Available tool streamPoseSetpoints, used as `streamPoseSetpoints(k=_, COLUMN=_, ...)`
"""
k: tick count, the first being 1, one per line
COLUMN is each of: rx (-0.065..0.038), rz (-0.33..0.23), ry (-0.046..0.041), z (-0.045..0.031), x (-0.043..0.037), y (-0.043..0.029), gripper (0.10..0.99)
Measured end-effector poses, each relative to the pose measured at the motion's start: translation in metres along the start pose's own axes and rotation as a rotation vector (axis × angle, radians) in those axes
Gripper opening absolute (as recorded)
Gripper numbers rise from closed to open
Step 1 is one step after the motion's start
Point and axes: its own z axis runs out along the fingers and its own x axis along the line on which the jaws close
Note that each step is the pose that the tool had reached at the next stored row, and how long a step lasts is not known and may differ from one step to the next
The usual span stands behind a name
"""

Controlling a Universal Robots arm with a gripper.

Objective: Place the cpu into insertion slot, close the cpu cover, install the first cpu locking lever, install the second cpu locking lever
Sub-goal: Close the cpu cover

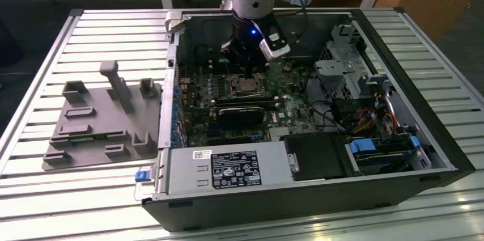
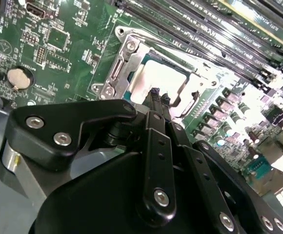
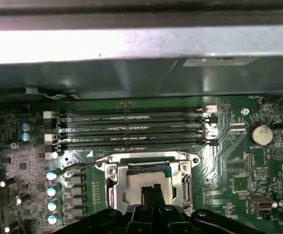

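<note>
Hand (image 2: 156, 93) fully closed, empty, tips just above cpu (image 2: 153, 77), cpu cover (image 2: 125, 56) down

Pale silver chip (image 3: 131, 192) inside a shiny silver cover frame (image 3: 114, 192). Green circuit board (image 3: 229, 165) with fine pale lines. Black pincer (image 3: 152, 187). Matt grey tray (image 1: 83, 133) on a pale ribbed table (image 1: 113, 25).

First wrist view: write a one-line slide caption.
Black gripper poised over the pale silver square cpu, beneath its lowered silver metal frame cover.
</note>
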Motion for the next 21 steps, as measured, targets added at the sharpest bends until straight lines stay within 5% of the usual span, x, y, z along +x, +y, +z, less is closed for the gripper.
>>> streamPoseSetpoints(k=11, rx=-0.003, rz=0.026, ry=-0.0032, z=0.002, x=0.0014, y=-0.0055, gripper=0.102)
streamPoseSetpoints(k=21, rx=-0.006, rz=0.026, ry=-0.0213, z=0.0068, x=0.0229, y=-0.007, gripper=0.102)
